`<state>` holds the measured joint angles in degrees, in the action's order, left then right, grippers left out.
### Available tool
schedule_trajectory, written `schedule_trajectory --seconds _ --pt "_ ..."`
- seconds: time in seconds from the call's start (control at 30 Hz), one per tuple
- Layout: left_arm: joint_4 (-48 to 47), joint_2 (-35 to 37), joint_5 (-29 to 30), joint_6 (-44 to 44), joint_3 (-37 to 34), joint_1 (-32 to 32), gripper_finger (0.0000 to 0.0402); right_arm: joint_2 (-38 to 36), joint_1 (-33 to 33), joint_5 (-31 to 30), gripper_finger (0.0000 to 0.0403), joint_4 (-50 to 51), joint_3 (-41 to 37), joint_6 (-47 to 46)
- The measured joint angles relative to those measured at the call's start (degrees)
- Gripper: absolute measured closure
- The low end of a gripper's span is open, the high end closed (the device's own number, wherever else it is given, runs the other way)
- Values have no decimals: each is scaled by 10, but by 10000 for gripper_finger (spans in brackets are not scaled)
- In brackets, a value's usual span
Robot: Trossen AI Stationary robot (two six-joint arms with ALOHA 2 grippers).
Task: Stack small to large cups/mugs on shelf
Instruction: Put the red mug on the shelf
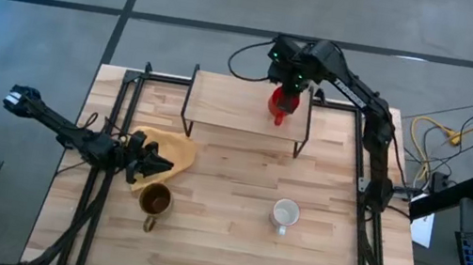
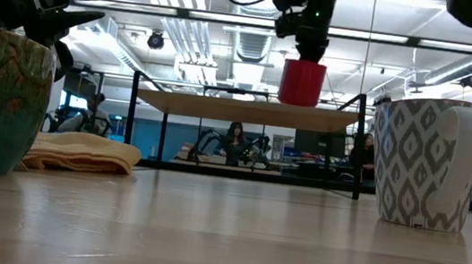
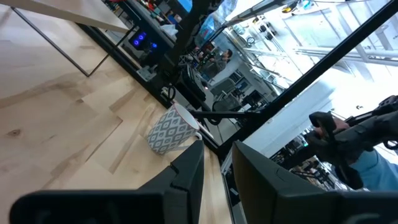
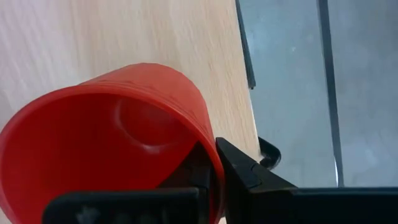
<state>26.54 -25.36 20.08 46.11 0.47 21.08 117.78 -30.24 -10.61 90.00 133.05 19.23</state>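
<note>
Your right end effector [image 1: 285, 100] pinches the rim of the bright red plastic mug [image 2: 302, 82], hanging upright just over the right end of the raised light-wood shelf [image 1: 232, 103] — the drop is straight down.

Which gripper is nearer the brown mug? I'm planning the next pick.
Left. The left gripper hovers right beside the brown mug, over the yellow cloth. The right gripper is far off at the shelf, holding the red mug.
</note>
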Motion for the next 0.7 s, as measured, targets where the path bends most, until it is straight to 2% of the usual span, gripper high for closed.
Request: schedule_trajectory --seconds 0.27,0.53,0.7 --pt "0 -1 1 0 0 0 331 -30 -16 19 394 0 -33 -1" --pt "0 -11 2 0 0 0 331 -56 -20 41 394 -1 -113 -10" --pt "0 -15 2 0 0 0 331 -62 -19 35 394 1 -123 -3"
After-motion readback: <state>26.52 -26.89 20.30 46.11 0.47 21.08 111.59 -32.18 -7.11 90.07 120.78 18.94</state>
